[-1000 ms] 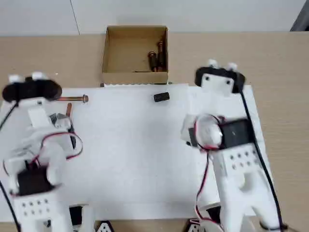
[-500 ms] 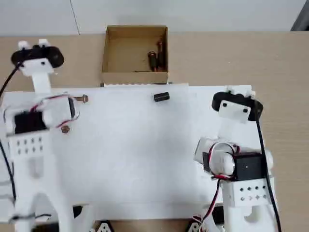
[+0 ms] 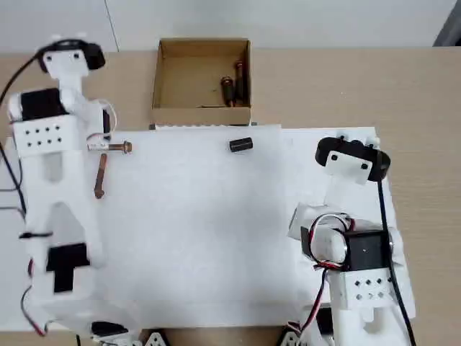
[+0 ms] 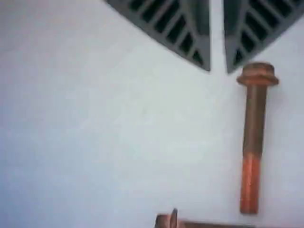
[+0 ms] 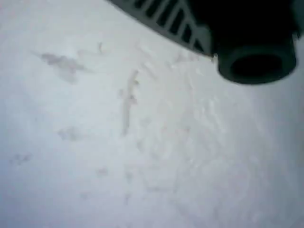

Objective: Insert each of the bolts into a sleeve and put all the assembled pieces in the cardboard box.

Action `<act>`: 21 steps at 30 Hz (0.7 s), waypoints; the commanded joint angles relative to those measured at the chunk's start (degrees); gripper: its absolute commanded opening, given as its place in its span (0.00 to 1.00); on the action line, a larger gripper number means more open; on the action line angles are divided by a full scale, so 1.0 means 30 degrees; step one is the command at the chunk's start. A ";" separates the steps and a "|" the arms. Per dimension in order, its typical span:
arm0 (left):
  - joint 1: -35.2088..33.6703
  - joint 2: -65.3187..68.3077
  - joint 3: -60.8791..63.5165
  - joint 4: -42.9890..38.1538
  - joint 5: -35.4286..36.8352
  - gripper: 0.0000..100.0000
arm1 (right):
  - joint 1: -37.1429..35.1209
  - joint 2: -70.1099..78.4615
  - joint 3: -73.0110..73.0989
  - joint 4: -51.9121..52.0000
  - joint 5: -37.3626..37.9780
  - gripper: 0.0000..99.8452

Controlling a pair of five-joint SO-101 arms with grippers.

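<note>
Two copper bolts lie at the far left of the white mat: one (image 3: 115, 147) lies across, the other (image 3: 101, 176) points toward the near edge. My left gripper (image 4: 216, 66) hovers just beside the head of a bolt (image 4: 252, 137), its fingers (image 4: 190, 33) nearly together with nothing between them. A loose black sleeve (image 3: 241, 145) rests in front of the cardboard box (image 3: 164, 79), which holds assembled pieces (image 3: 232, 86). My right gripper (image 5: 223, 42) is shut on another black sleeve (image 5: 256, 61) low over the mat, at the right side of the table (image 3: 306, 216).
The white foam mat (image 3: 194, 231) covers most of the table, with its middle bare. The left arm's body (image 3: 54, 187) stretches along the mat's left edge. The right arm's base (image 3: 360, 267) stands at the near right.
The left arm has stretched out from a folded pose to the far left, over the bolts. The right arm drew back toward the near edge, then held still.
</note>
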 commanded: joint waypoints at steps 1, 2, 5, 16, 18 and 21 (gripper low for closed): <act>-0.0117 0.1055 -0.3473 0.0674 -0.1231 0.01 | 0.0103 -0.0190 -0.0147 -0.0396 0.0088 0.00; -0.0117 0.1377 -0.4117 0.0674 -0.1495 0.01 | 0.0103 -0.0190 -0.0147 -0.0396 0.0088 0.00; -0.0117 0.2168 -0.5260 0.0674 -0.2315 0.01 | 0.0132 -0.0190 -0.0147 -0.0396 0.0088 0.00; -0.1465 0.5802 -0.5289 0.0703 -0.9846 0.01 | 0.0132 -0.0278 0.1407 -0.0425 0.0088 0.00; -0.1553 0.6447 -0.5289 0.0703 -1.1575 0.01 | 0.0132 -0.0278 0.2168 -0.0425 0.0059 0.00; -0.1729 0.7443 -0.5407 0.0674 -1.4359 0.01 | 0.0132 -0.0278 0.2667 -0.0425 0.0059 0.00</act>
